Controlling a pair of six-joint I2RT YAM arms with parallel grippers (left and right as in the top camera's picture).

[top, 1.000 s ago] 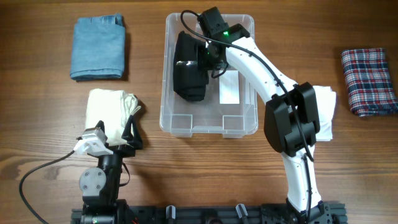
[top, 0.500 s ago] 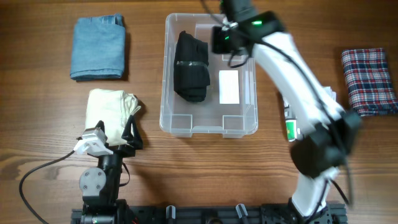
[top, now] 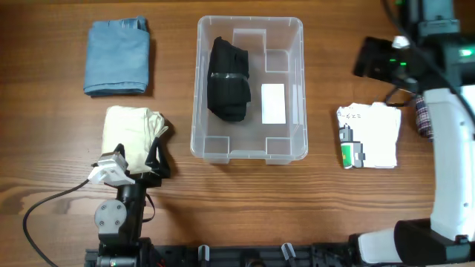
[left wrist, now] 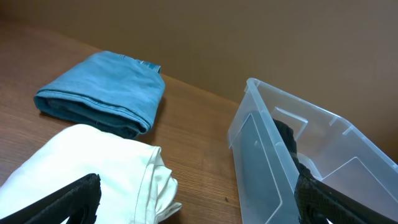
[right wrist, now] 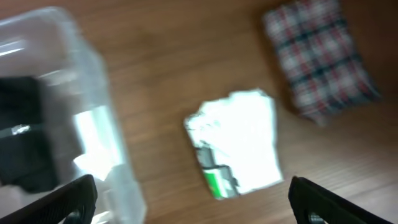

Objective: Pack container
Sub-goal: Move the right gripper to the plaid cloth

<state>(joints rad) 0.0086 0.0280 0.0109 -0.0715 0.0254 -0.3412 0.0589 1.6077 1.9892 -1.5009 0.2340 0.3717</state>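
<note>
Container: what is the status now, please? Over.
Left gripper open, empty. Right gripper open, empty. Container holds black garment. Nothing above its opening.

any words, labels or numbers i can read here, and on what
Nothing here can be read.
The white label in the container: no legible text.
The white folded cloth: a dark printed line and a green mark, too small and blurred.

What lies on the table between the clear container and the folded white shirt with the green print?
Nothing. The overhead view shows only bare wooden table between the container and the white shirt.
</note>
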